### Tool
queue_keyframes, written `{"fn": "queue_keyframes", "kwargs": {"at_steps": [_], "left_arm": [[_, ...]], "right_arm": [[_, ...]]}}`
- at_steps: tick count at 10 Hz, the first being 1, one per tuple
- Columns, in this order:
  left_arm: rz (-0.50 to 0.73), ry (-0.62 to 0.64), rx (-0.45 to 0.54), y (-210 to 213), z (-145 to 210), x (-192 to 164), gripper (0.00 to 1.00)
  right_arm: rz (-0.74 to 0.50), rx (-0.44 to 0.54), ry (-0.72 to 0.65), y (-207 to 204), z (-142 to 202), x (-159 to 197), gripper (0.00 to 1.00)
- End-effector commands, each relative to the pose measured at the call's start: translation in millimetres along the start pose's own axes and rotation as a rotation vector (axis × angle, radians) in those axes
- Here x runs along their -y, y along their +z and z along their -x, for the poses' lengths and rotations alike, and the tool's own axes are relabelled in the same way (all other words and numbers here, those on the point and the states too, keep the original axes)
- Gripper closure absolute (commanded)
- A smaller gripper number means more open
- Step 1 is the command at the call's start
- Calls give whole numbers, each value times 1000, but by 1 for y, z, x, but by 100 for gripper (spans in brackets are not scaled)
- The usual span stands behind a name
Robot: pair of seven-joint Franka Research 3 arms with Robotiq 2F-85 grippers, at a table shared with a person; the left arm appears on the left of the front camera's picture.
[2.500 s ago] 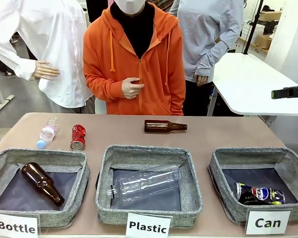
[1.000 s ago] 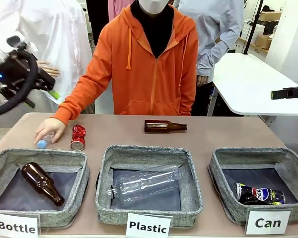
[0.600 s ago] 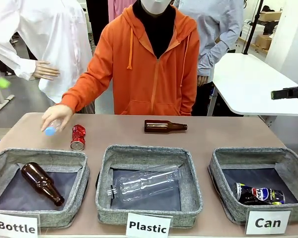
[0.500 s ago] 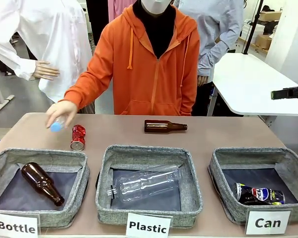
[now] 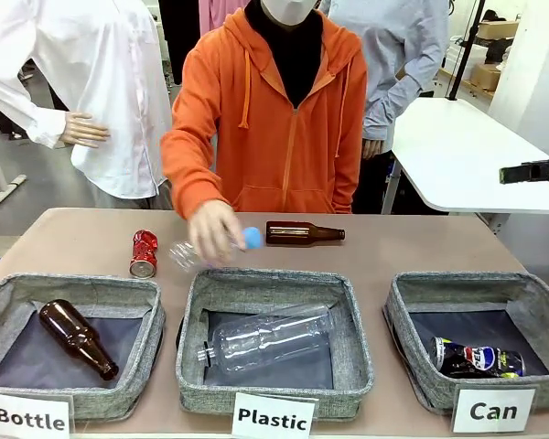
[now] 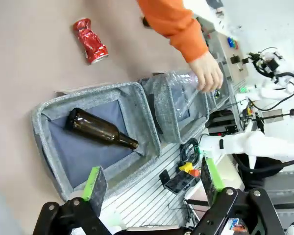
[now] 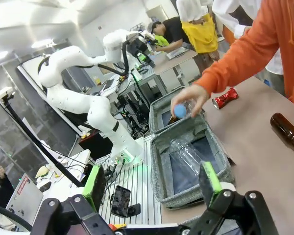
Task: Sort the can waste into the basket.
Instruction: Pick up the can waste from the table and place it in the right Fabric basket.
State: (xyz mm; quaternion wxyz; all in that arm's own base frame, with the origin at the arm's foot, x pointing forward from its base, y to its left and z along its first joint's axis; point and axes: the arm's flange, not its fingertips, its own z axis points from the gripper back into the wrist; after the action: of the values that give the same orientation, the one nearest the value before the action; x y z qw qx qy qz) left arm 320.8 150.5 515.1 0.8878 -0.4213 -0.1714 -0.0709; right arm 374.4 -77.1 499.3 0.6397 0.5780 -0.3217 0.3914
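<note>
I have the right tool idle and the left one moving. The left gripper has its green-padded jaws spread fully apart with nothing between them. The right gripper is just as wide and just as empty.

The black metal can with the Pepsi logo lies on its side inside the shallow grey woven basket with the white "Can" label. The red crushed metal can lies on the brown table, beyond the like basket labelled "Bottle", well apart from its own basket.

The person's hand holds a blue-capped bottle above the far rim of the middle basket labelled "Plastic". The bottle is smeared by motion, though it looks like clear plastic. A brown glass bottle lies on the table just beside that hand.
</note>
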Motion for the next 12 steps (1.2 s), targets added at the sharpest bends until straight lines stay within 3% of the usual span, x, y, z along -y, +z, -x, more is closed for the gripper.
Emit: {"fn": "queue_keyframes", "kwargs": {"at_steps": [1,4,8,9,12], "left_arm": [[-24,-22,-113,-28,-42,17,0],[-187,56,-213,-112,-96,42,0],[-301,100,-252,-200,-143,56,0],[-317,114,-271,-200,-146,52,0],[-205,127,-167,-99,-114,17,0]], "right_arm": [[-1,-8,21,1,0,-1,0],[-1,-8,21,1,0,-1,0],[-1,-8,21,1,0,-1,0],[-1,-8,21,1,0,-1,0],[-1,-8,21,1,0,-1,0]]}}
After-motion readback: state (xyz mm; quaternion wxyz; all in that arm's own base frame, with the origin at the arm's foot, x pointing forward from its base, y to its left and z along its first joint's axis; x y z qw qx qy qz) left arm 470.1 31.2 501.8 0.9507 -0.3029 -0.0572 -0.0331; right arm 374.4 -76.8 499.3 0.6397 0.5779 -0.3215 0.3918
